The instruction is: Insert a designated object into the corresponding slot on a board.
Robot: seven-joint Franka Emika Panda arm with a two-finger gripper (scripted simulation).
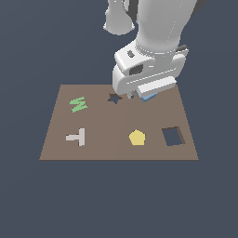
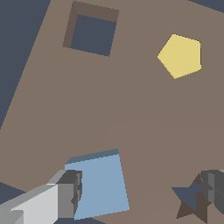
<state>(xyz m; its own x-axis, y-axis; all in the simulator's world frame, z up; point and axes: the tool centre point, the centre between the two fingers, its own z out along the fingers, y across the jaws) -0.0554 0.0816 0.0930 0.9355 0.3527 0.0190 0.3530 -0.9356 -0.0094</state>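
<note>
The light-blue square block (image 2: 101, 186) lies on the brown board (image 2: 131, 118) near its far edge, and in the exterior view only a corner of the block (image 1: 148, 98) peeks out under the hand. My gripper (image 2: 142, 191) stands open low over the board. One finger (image 2: 69, 194) is above the block's edge. The other finger (image 2: 214, 187) is far off, over the star cut-out (image 2: 189, 197). The square slot (image 2: 92, 34), dark with a brown inner wall, is open at the board's near corner on the exterior view's right (image 1: 173, 136), apart from the gripper (image 1: 138, 96).
A yellow pentagon (image 1: 137, 137) sits beside the slot on the board's near row. A grey T (image 1: 76, 137) and a green zigzag (image 1: 78, 104) lie toward the exterior view's left. The star cut-out (image 1: 114, 98) is just beside the hand. Dark floor surrounds the board.
</note>
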